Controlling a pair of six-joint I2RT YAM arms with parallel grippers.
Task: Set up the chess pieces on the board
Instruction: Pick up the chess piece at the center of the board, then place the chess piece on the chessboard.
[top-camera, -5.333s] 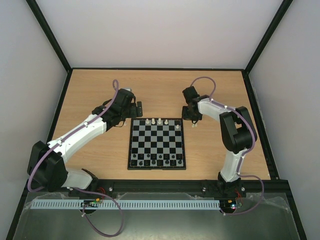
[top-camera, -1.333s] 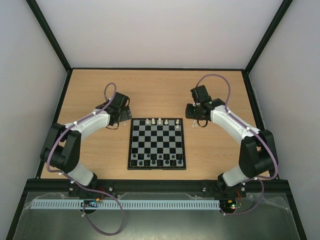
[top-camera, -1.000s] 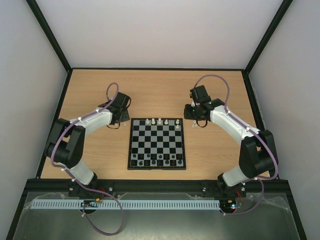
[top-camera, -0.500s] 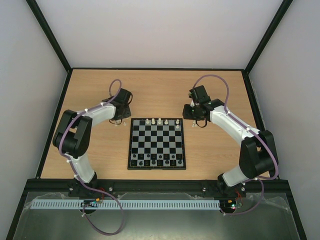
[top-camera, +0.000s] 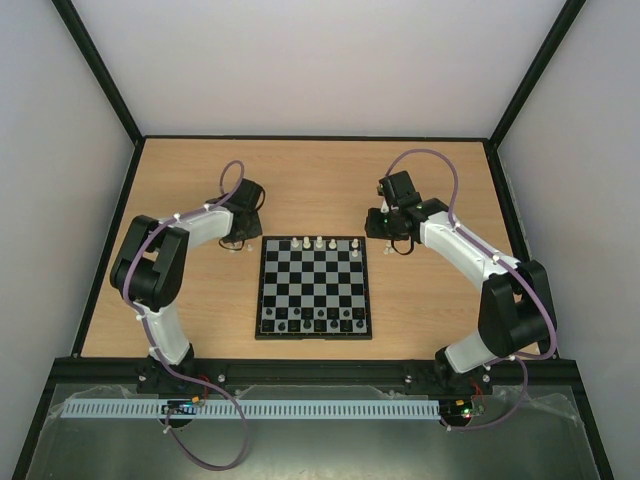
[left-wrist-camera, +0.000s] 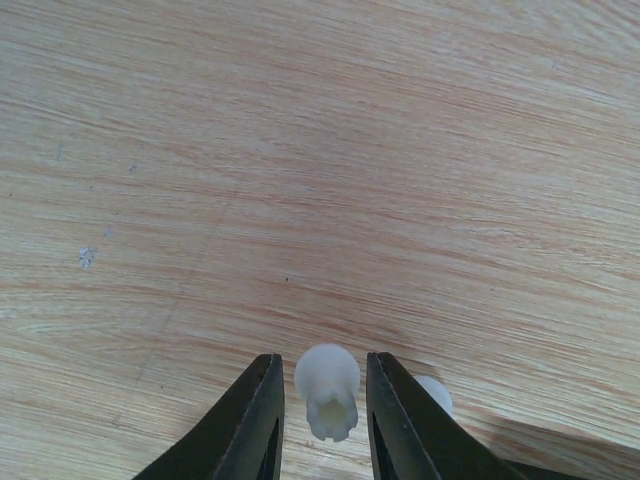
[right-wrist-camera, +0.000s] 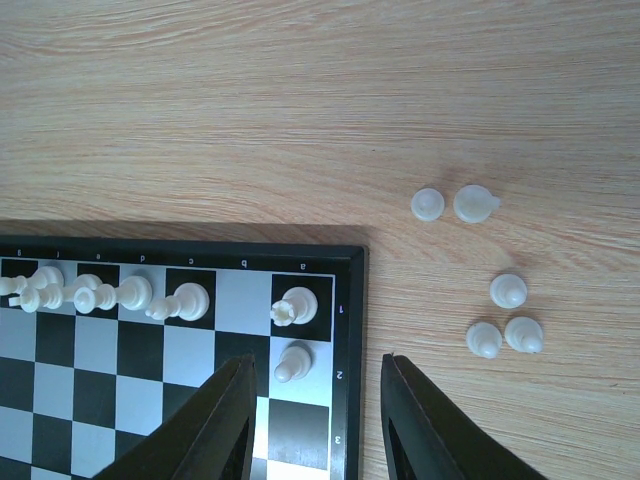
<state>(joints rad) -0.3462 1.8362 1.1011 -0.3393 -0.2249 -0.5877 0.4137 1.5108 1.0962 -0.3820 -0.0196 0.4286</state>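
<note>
The board lies in the middle of the table, with white chess pieces along its far row. In the left wrist view a white rook sits between the narrowed fingers of my left gripper, just above the wood left of the board. Another white piece lies beside it. My right gripper hangs open over the board's corner, above a rook and a pawn, holding nothing. Several loose white pieces stand on the wood to its right.
Small black pieces line the board's near rows. The left arm bends over the table's left side, and the right arm over its right side. Black frame rails edge the table.
My left gripper has come down around the white rook, and the left arm's elbow has swung forward and inward. The right arm has stayed still.
</note>
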